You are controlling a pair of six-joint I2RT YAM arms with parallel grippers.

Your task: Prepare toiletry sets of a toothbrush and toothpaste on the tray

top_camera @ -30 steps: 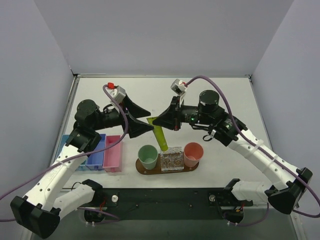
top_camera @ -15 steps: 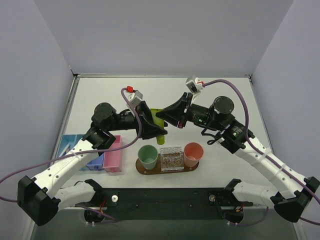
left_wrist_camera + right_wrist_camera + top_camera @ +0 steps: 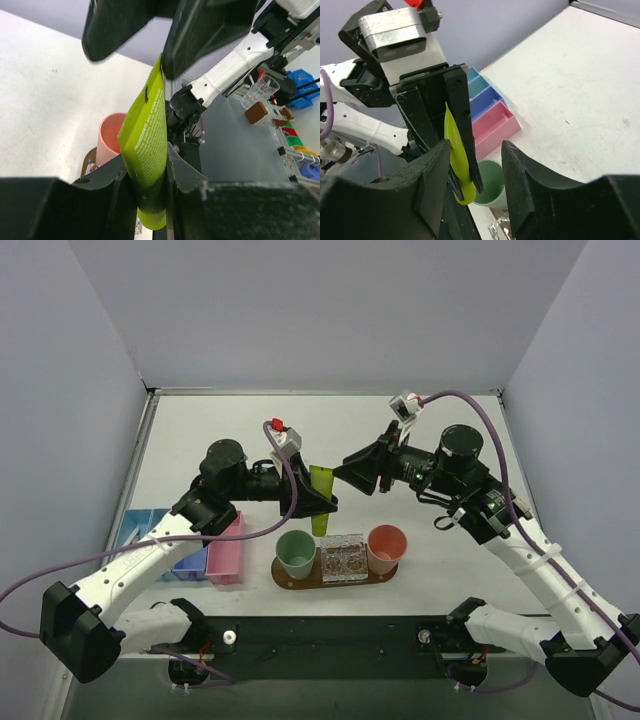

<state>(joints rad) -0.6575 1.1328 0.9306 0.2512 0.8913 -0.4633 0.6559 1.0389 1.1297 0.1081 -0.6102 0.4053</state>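
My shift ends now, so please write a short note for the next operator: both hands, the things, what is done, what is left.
Left hand: shut on the green toothpaste tube, cap end down, in the air just behind the green cup.
Right hand: open, empty, apart from the tube.
Wooden tray: holds green cup, clear box, pink cup; both cups look empty.
Toothbrush: none visible.
Done: tube lifted.
Left: place tube, then toothbrush.

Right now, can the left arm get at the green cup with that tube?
Likely yes. The left tool is shut on the green toothpaste tube, whose cap end hangs just above and beside the green cup on the tray. The right tool is open and clear; nothing sits between.
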